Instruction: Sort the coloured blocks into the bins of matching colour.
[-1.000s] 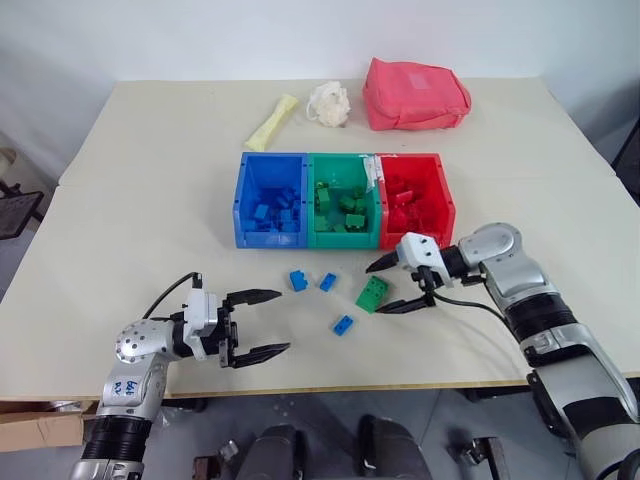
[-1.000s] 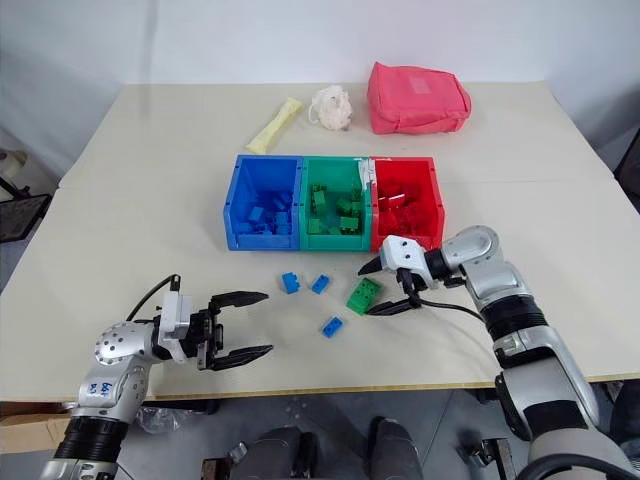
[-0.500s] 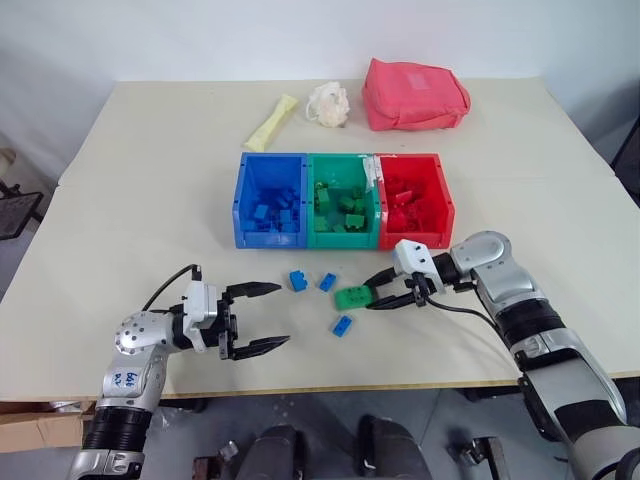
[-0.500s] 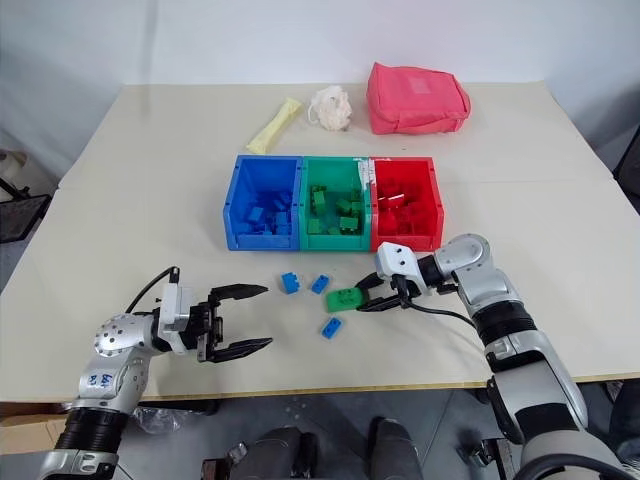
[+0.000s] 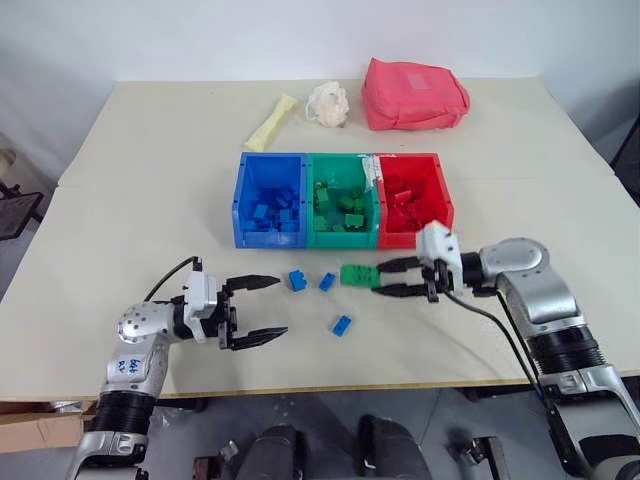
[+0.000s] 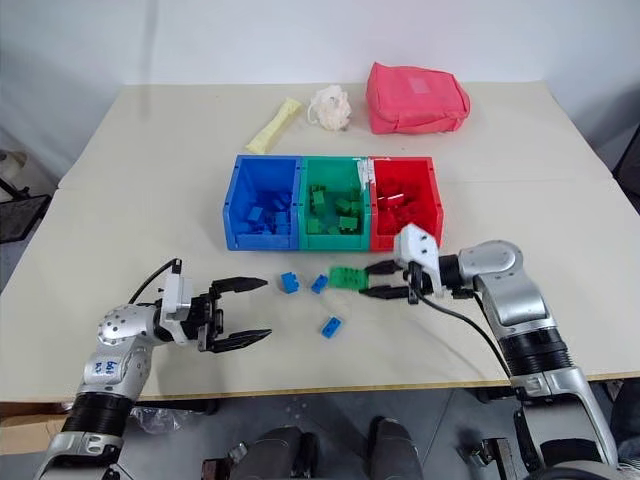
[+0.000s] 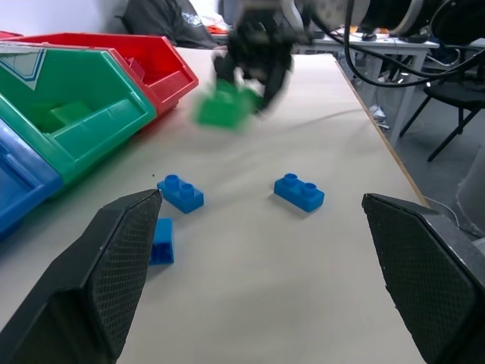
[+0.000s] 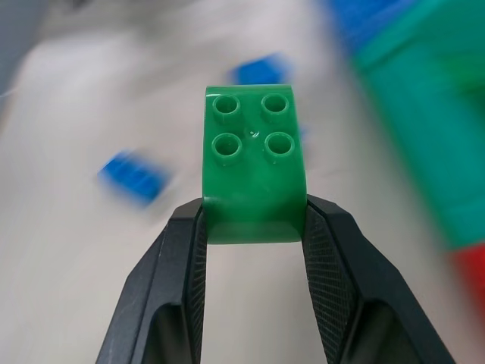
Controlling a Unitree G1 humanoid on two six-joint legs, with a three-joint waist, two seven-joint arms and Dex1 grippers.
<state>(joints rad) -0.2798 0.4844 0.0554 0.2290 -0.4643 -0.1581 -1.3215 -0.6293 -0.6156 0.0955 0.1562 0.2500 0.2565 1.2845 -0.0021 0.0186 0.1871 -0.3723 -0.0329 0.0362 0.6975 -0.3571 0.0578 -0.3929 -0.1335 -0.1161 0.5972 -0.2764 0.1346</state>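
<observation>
The right hand (image 5: 384, 279) is clamped on a green block (image 5: 354, 274), its two black fingers (image 8: 186, 258) pressed against the block's sides with the four studs facing the wrist camera; the block hangs clear of the bench (image 5: 150, 190), just in front of the green bin (image 5: 342, 238) and near the seam with the red bin (image 5: 414, 238). The left hand (image 5: 262, 309) is spread wide with nothing between its fingers (image 7: 121, 250), hovering low over the bench and pointing toward the loose blocks. Three small blue blocks lie on the bench between the two hands: one blue block (image 5: 298, 281) and a second blue block (image 5: 327, 282) sit side by side just in front of the blue and green bins, and a third blue block (image 5: 342, 325) lies apart from them, nearer the front edge. The three bins are joined in a row, blue, green and red from the robot's left to right, each already holding blocks of its own colour. Behind the bins, toward the far edge, rest a pale yellow packet (image 5: 272, 122), a white crumpled object (image 5: 328, 103) and a pink-red fabric pouch (image 5: 415, 94).
</observation>
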